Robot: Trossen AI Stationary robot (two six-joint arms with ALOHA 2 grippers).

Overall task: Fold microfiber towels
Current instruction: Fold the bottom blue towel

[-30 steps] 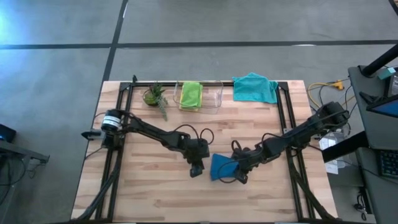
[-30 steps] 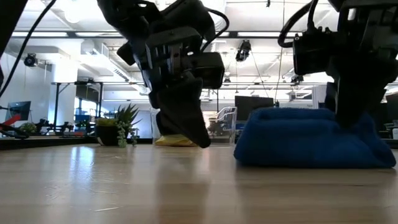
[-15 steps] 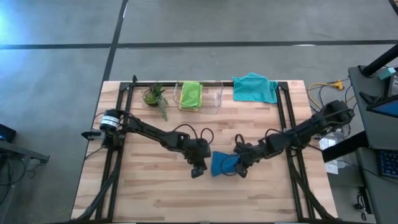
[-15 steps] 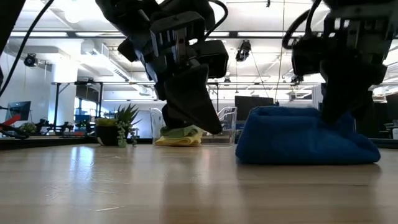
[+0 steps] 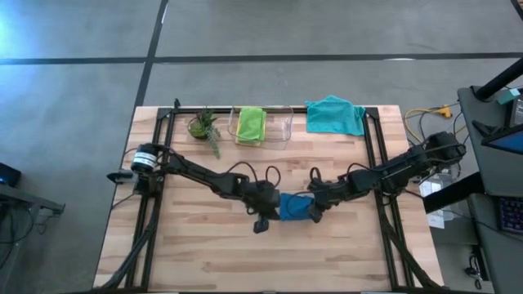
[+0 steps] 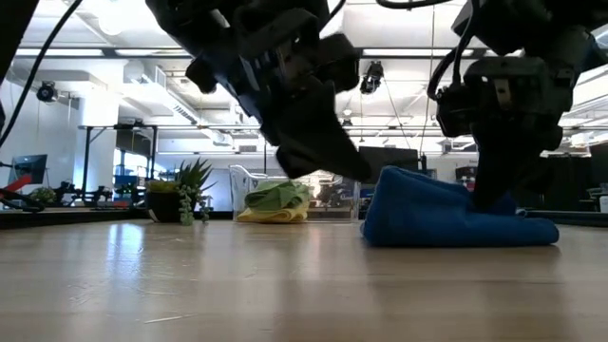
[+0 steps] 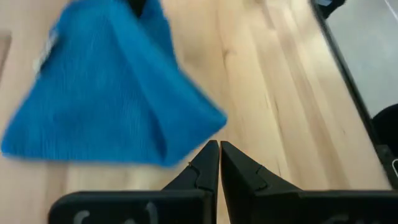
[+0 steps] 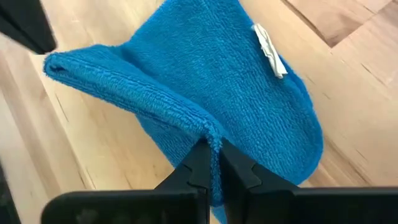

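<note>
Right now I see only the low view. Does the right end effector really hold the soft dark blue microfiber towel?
Observer: Yes, the right end effector is shut on a folded edge of the dark blue microfiber towel.
Operator: And the left one?
Observer: The left end effector is shut with no cloth between its fingers.
Operator: Where is the teal towel?
Observer: The soft teal microfiber towel lies crumpled at the far edge of the wooden table.

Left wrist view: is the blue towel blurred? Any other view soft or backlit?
Left wrist view: the blue towel is smeared at its edges, while the shut left gripper is crisp. Right wrist view: sharp, towel weave and white tag clear, right gripper pinching the fold. Low view: arms are dark silhouettes against bright ceiling lights. High view: table evenly lit, glare on the floor at top left.
</note>
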